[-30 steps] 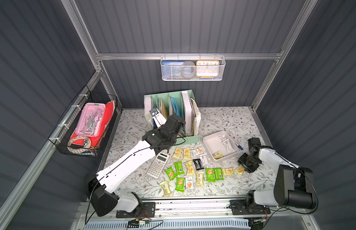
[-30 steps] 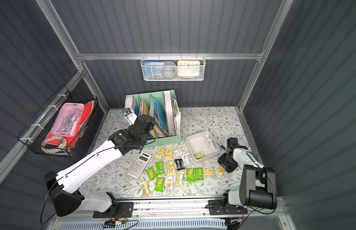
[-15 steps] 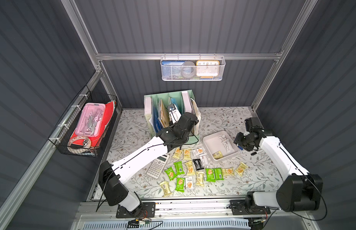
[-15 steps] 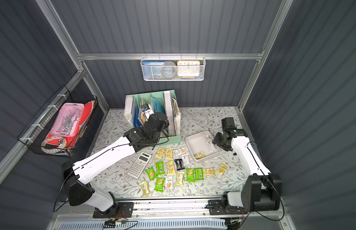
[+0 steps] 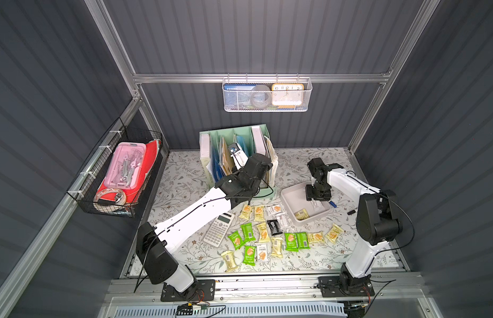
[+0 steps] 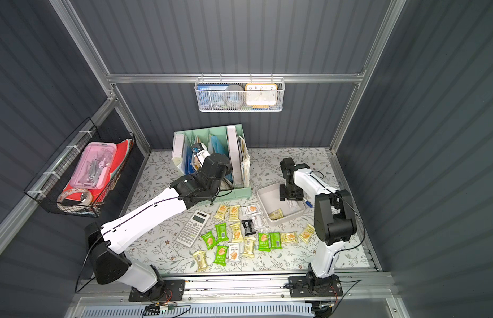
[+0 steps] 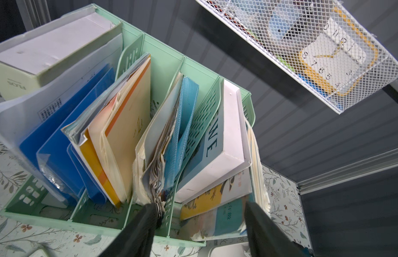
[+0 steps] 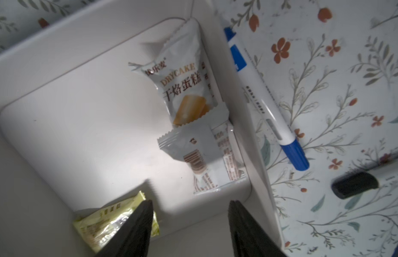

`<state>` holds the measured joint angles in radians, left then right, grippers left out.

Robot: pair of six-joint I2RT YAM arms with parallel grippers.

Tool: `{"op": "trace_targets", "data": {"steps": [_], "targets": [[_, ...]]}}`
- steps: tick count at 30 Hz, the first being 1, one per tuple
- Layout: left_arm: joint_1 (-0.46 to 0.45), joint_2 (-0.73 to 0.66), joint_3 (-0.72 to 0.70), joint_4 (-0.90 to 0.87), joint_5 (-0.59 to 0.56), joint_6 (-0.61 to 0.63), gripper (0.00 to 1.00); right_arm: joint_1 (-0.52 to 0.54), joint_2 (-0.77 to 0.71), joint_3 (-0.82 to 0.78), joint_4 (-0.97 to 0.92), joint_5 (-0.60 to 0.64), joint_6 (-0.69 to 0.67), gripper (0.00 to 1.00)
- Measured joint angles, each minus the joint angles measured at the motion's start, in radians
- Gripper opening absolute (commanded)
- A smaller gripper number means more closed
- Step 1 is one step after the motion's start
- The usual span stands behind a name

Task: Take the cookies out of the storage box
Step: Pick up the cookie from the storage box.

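The storage box (image 5: 293, 196) (image 6: 268, 198) is a shallow white tray on the right half of the table. In it lie two white cookies (image 8: 182, 89) along one wall and a pale yellow one (image 8: 109, 224) (image 5: 301, 214) in a corner. Several more cookies (image 5: 263, 234), yellow, green, white and one black, are spread on the table in front. My right gripper (image 8: 190, 202) (image 5: 318, 196) hangs inside the box, open and empty, one finger beside the yellow packet. My left gripper (image 7: 199, 204) stands open and empty, high in front of the file organiser.
A mint file organiser (image 5: 212, 137) (image 7: 162, 55) full of folders stands at the back. A white calculator (image 5: 219, 228) lies left of the cookies. A blue-capped pen (image 8: 267, 98) and a black cap (image 8: 353, 185) lie just outside the box. Wire baskets hang on the back wall (image 5: 267, 95) and left wall (image 5: 118, 176).
My right arm left a yellow packet at the front right, swung back and came down over the storage box, its jaws widening. My left arm slid rightward along the organiser's front.
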<state>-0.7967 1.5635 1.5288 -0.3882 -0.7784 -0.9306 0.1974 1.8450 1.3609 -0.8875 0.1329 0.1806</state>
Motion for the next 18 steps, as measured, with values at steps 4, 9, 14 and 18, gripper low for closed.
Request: {"op": "trace_targets", "data": {"steps": [4, 9, 14, 18], "targets": [[0.023, 0.0, 0.0, -0.005, 0.003, -0.017, 0.67, 0.0, 0.038, 0.003, 0.004, 0.032, -0.027, 0.6], [0.044, 0.0, 0.0, -0.016, 0.015, -0.031, 0.66, 0.002, 0.068, 0.003, 0.021, 0.05, -0.04, 0.6], [0.057, 0.0, 0.0, -0.031, 0.027, -0.039, 0.66, 0.016, 0.084, 0.003, 0.05, 0.043, -0.042, 0.6], [0.066, 0.0, 0.0, -0.043, 0.044, -0.054, 0.66, 0.047, 0.087, 0.002, 0.066, -0.003, -0.036, 0.59]]}}
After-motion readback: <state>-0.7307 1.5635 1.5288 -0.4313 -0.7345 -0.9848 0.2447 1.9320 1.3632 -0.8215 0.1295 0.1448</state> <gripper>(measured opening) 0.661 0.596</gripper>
